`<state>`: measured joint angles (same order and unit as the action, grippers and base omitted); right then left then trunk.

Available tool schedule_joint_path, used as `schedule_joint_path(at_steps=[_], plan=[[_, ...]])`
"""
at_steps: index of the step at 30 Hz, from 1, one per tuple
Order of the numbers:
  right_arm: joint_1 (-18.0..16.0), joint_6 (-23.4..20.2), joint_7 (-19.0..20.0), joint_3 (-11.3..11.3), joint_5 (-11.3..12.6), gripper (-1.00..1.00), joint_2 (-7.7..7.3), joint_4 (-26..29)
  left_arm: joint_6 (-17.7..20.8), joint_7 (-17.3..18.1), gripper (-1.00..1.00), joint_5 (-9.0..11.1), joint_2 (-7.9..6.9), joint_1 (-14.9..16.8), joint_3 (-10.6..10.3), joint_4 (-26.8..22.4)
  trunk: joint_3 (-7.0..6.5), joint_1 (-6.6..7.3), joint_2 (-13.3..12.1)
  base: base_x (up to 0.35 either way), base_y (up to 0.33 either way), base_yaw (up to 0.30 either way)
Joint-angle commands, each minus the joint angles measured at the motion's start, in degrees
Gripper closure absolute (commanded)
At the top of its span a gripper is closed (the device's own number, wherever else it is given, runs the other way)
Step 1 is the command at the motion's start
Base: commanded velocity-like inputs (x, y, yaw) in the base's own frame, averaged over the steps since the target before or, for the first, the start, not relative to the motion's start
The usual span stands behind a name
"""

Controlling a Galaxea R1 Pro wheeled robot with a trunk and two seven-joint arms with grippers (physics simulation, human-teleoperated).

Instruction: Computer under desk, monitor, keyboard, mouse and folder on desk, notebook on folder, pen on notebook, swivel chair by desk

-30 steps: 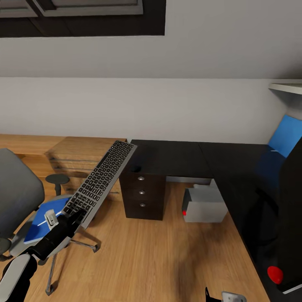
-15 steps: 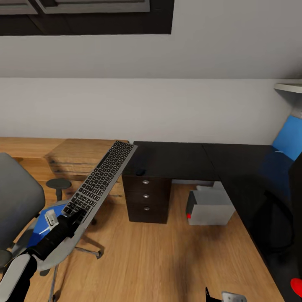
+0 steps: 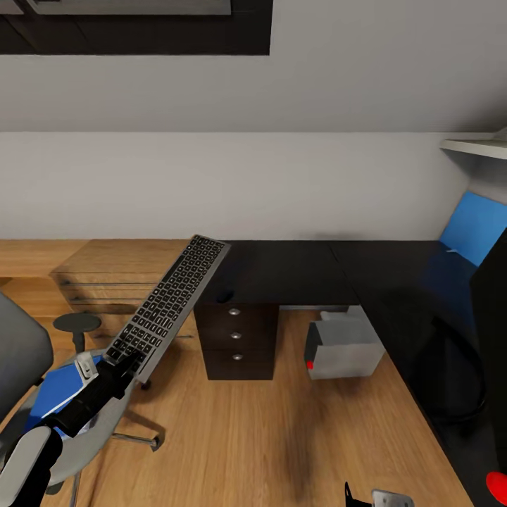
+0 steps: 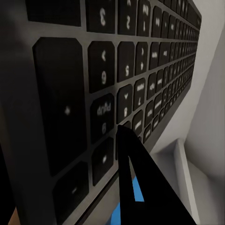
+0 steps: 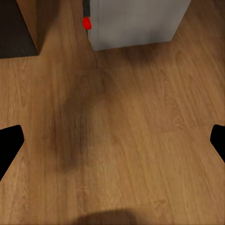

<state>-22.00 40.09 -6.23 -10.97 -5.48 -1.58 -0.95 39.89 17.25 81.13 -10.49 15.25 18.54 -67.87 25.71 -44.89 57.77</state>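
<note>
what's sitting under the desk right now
Under the desk, the computer sits on the wooden floor, beside the black drawer unit. The desktop covers whatever lies further back.

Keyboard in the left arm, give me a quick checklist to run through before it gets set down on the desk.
1. Grip: left gripper holds the keyboard by one short end. Ok.
2. Keyboard attitude: slanted, far end raised above the desk's corner. Not ok for setting down flat.
3. Landing spot: desk shows bare black top near the corner. Ok.
4. Monitor on the desk, at the far right of the head view. Ok.
5. Computer on the floor under the desk. Ok.
6. Right gripper: jaws spread over bare floor, holding nothing. Ok.
</note>
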Motion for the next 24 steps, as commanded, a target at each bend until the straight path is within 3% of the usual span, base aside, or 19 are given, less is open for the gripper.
schedule_joint_path(at_steps=[1,10,19,24], plan=[[-0.1,0.2,-0.4,-0.3,-0.6,-1.00,-0.04,-0.1,0.4,0.0,1.00,0.2,0.01,0.0,0.1,0.1,0.06,0.00,0.0,0.001,0.000,-0.001],[-0.1,0.2,-0.4,-0.3,-0.6,-1.00,0.00,-0.1,0.2,-0.5,1.00,0.3,0.59,0.0,-0.1,1.6,0.06,0.00,0.0,0.000,0.000,0.000],[-0.1,0.1,-0.4,-0.3,-0.6,-1.00,0.00,-0.1,0.1,-0.5,1.00,0.1,5.45,0.0,-0.6,1.7,0.06,0.00,0.0,0.000,0.000,0.000],[-0.1,0.1,-0.4,-0.3,-0.6,-1.00,0.01,-0.1,-1.9,-0.6,1.00,0.1,7.98,0.0,-0.8,1.6,0.06,0.00,0.0,0.000,0.000,0.000]])
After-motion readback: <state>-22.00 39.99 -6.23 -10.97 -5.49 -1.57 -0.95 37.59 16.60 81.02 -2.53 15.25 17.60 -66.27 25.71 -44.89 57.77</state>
